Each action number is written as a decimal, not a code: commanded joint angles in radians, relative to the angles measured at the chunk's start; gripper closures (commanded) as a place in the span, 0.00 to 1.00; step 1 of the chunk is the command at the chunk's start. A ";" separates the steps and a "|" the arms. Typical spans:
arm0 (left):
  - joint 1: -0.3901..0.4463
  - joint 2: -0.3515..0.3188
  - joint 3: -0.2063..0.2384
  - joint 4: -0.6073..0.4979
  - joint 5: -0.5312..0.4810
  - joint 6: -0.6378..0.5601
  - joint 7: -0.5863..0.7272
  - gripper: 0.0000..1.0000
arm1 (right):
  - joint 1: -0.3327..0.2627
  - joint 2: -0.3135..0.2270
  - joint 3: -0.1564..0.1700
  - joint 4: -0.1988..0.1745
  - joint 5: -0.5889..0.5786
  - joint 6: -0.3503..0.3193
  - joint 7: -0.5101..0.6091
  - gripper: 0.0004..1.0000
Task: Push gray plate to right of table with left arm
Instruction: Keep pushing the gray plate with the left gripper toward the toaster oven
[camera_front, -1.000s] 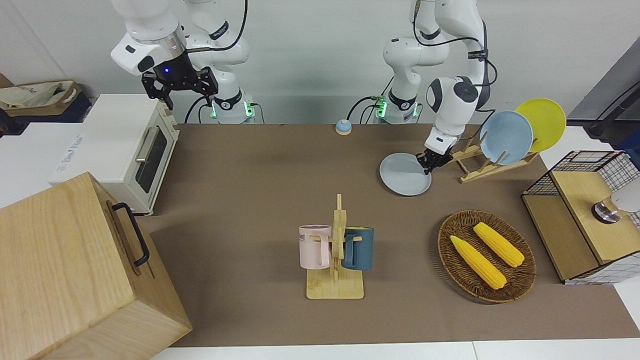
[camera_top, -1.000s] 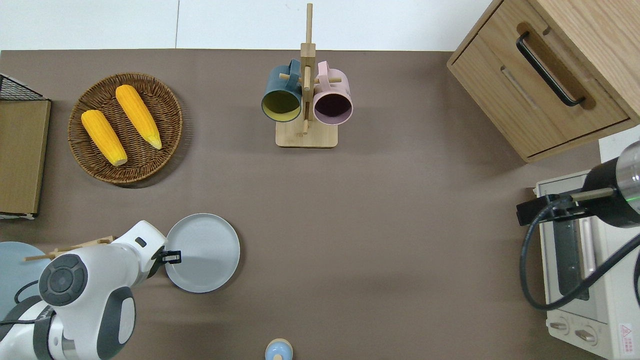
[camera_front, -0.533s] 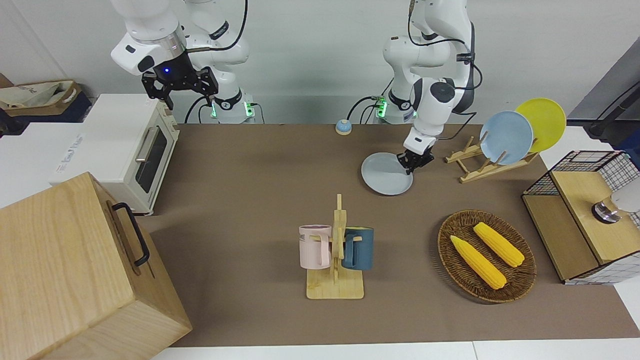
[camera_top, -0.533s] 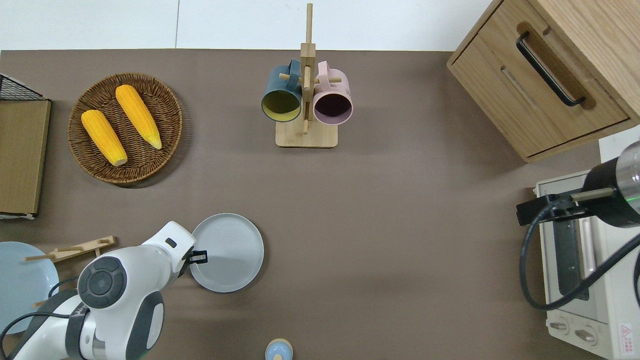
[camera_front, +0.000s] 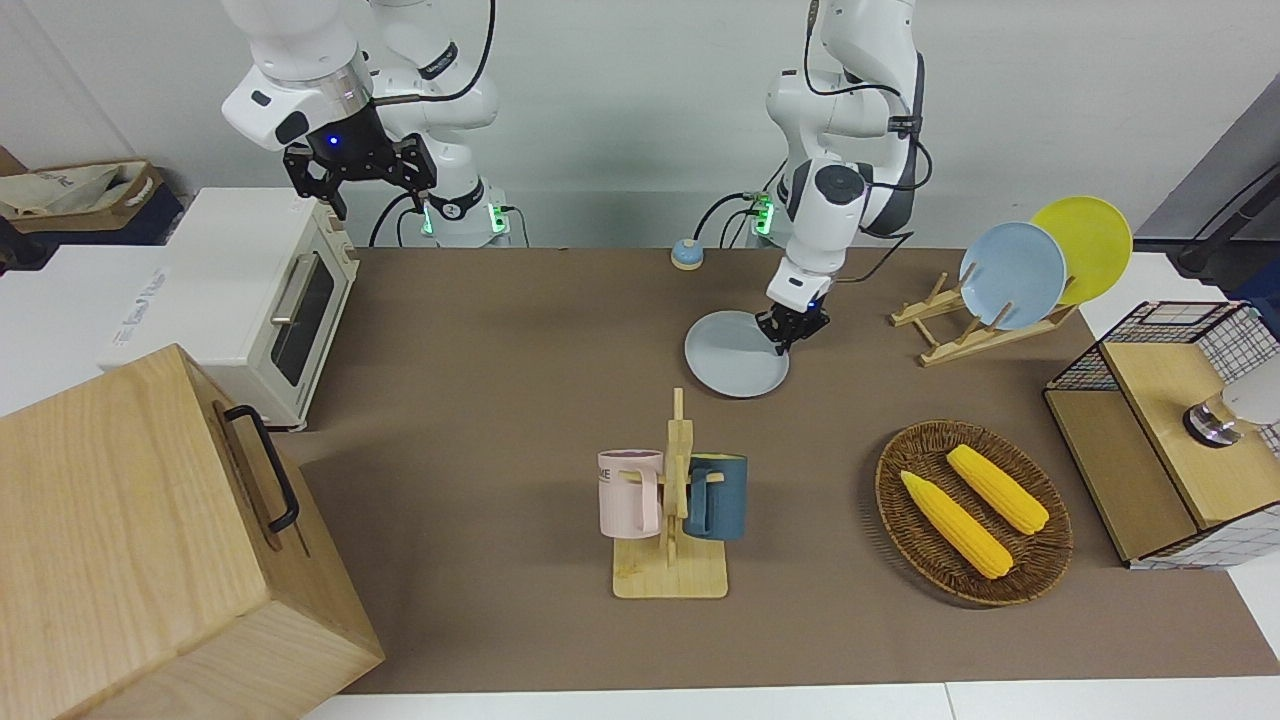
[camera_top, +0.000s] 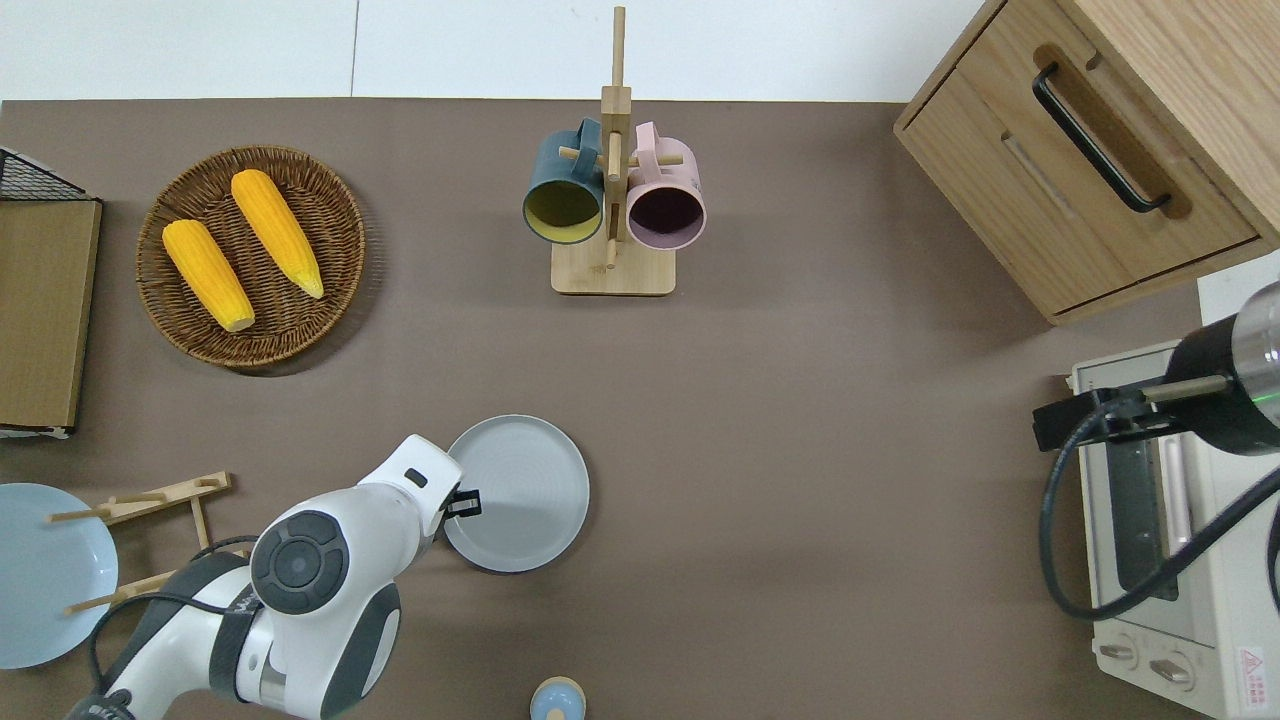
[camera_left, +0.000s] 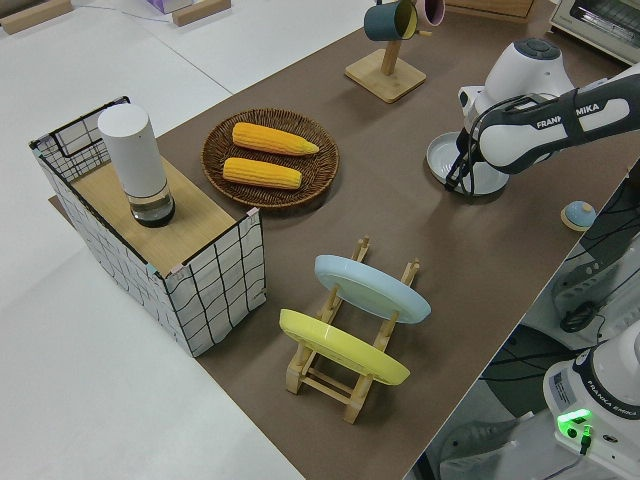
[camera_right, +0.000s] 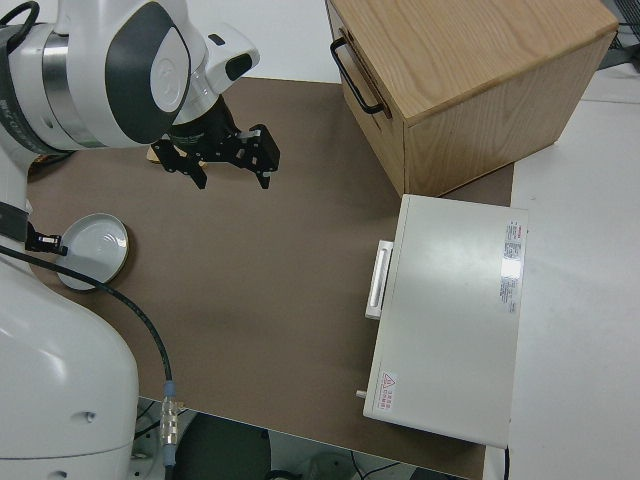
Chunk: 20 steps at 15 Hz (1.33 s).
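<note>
The gray plate (camera_front: 733, 357) lies flat on the brown table (camera_front: 500, 400), about midway along it and on the robots' half. It also shows in the overhead view (camera_top: 525, 490), the left side view (camera_left: 450, 160) and the right side view (camera_right: 95, 250). My left gripper (camera_front: 791, 333) is shut and low, touching the plate's rim on the edge toward the left arm's end; it also shows in the overhead view (camera_top: 465, 502). My right gripper (camera_front: 360, 175) is open and parked.
A mug rack (camera_front: 672, 510) with a pink and a blue mug stands farther from the robots than the plate. A basket of corn (camera_front: 972, 512), a plate rack (camera_front: 1010, 290), a wire crate (camera_front: 1170, 430), a small bell (camera_front: 686, 254), a toaster oven (camera_front: 260, 300) and a wooden cabinet (camera_front: 150, 540) are also on the table.
My left gripper has slid the gray plate along the table toward the right arm's end, away from the plate rack. The right arm has not moved.
</note>
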 joint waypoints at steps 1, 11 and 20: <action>-0.083 0.123 -0.005 0.039 -0.005 0.046 -0.094 1.00 | -0.020 -0.002 0.016 0.009 0.004 -0.016 0.012 0.02; -0.131 0.194 -0.095 0.135 -0.002 0.030 -0.265 1.00 | -0.019 -0.002 0.016 0.009 0.004 -0.016 0.012 0.02; -0.194 0.283 -0.141 0.296 0.008 -0.057 -0.425 1.00 | -0.020 -0.002 0.016 0.009 0.004 -0.016 0.012 0.02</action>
